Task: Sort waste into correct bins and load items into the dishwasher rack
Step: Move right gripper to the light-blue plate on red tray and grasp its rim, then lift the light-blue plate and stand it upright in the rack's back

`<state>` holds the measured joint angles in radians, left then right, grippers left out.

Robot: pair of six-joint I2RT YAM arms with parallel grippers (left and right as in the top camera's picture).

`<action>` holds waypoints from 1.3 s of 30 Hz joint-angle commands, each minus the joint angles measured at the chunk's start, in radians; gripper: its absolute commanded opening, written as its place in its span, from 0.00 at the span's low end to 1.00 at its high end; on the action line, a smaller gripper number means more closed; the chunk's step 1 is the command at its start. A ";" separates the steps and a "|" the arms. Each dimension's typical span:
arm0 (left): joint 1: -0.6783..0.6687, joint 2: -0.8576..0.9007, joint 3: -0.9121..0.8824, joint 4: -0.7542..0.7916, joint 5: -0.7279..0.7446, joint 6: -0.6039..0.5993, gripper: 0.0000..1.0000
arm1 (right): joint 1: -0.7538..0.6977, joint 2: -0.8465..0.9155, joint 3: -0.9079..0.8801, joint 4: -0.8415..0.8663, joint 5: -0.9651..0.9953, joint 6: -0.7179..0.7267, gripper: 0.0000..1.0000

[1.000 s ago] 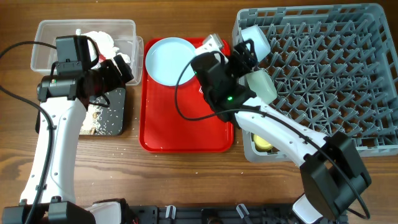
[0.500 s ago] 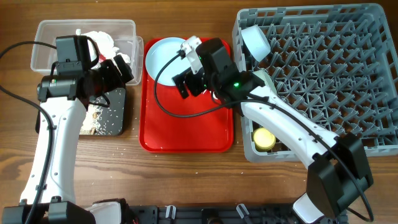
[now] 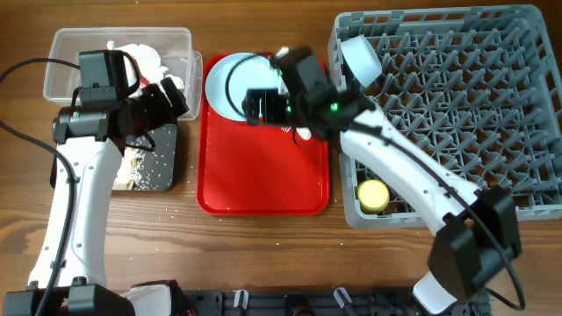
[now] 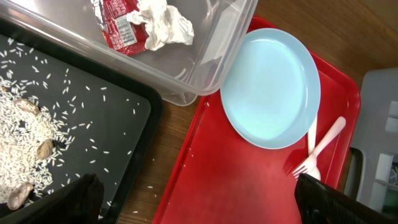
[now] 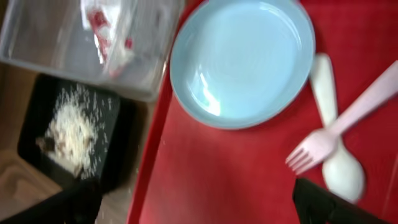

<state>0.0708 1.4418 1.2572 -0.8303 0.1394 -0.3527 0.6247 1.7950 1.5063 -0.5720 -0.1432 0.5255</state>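
The light blue plate lies at the back of the red tray, with the pale pink fork and white spoon beside it on the right. My right gripper is open and empty, high over the plate's right edge; in the right wrist view only red tray lies between its fingers. My left gripper is open and empty over the join of the clear tub and black tray. Two pale bowls and the yellow cup sit in the grey rack.
The clear tub holds white napkins and a red wrapper. The black tray holds rice and brown scraps. Loose rice grains lie on the wood in front of it. The rack fills the right side of the table.
My right arm has swung left from the rack's back-left corner to over the red tray, leaving a mint bowl behind in the rack. My left arm has not moved.
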 commanded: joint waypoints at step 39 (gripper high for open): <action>0.005 0.003 0.013 0.002 0.005 0.008 1.00 | -0.095 0.544 0.252 -0.021 -0.011 0.363 0.04</action>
<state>0.0708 1.4418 1.2572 -0.8303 0.1390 -0.3527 0.5278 2.3138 1.7676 -0.5793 -0.1394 0.8841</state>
